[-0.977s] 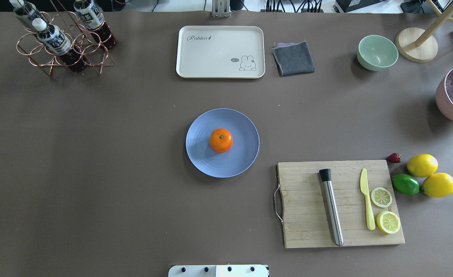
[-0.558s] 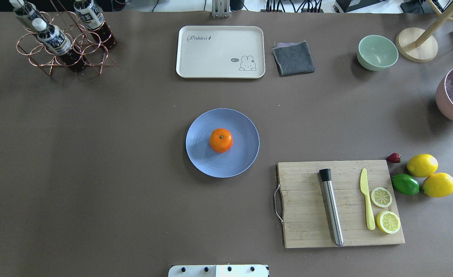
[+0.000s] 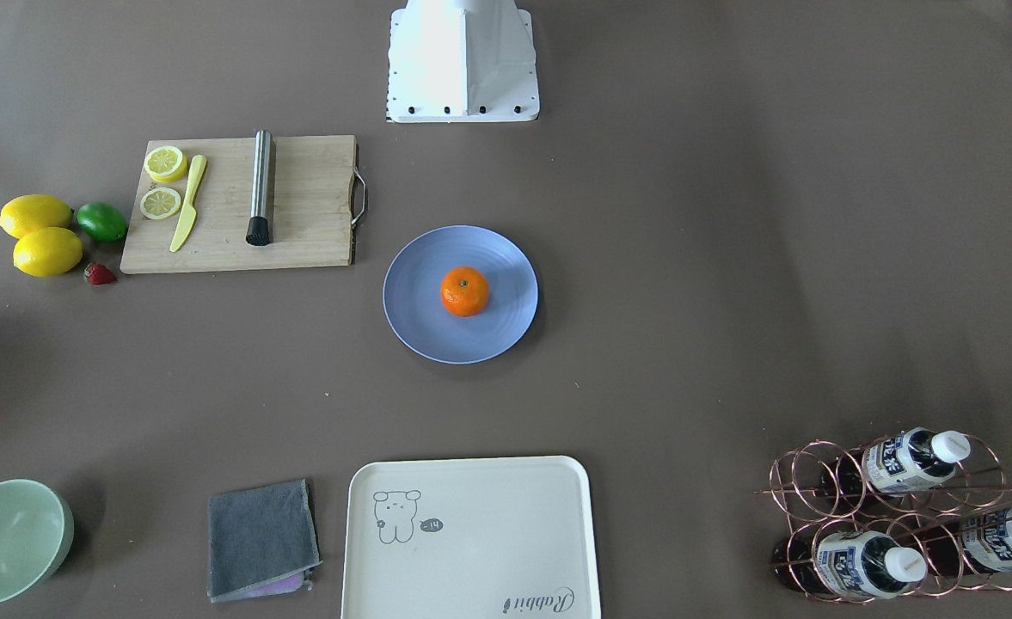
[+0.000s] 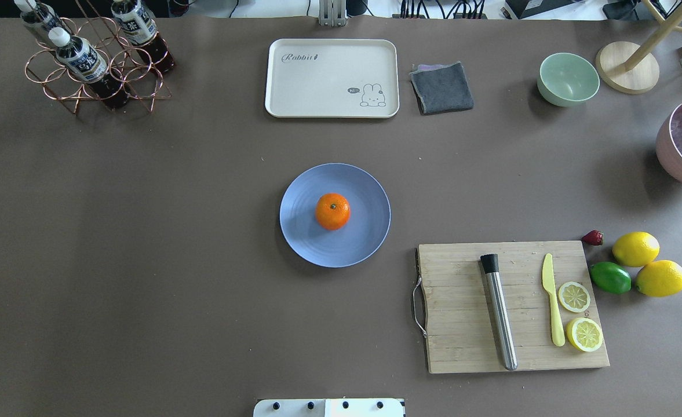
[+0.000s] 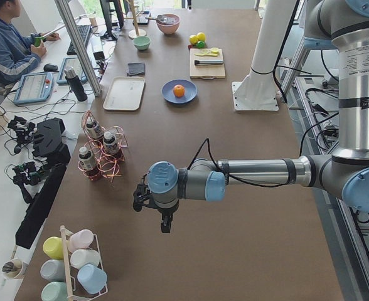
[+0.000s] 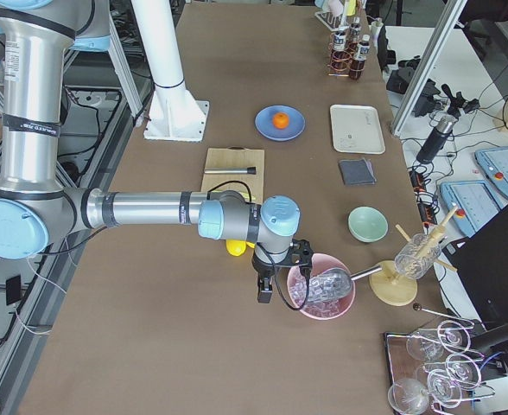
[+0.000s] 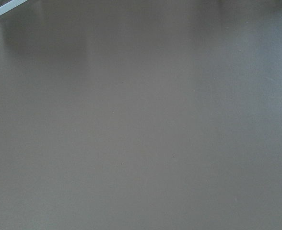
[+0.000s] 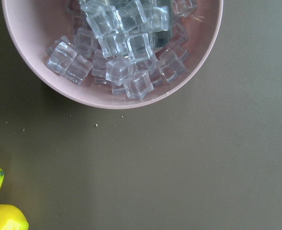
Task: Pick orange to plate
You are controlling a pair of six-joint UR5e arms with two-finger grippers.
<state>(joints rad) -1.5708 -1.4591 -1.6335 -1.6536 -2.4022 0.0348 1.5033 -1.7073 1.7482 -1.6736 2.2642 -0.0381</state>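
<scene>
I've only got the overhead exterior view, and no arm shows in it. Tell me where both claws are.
Observer: Left claw hangs over bare table at the robot's left end, nearer that end than the bottle rack.
Operator: Now the right one.
Observer: Right claw hangs beside the pink ice bowl, far from the orange on the plate.
Operator: Report its wrist camera.
Observer: It shows ice cubes and the edges of two lemons.

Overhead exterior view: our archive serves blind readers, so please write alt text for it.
An orange sits in the middle of a blue plate at the centre of a brown table; no arm shows. A cutting board lies nearer and to the right, a cream tray farther back.
</scene>
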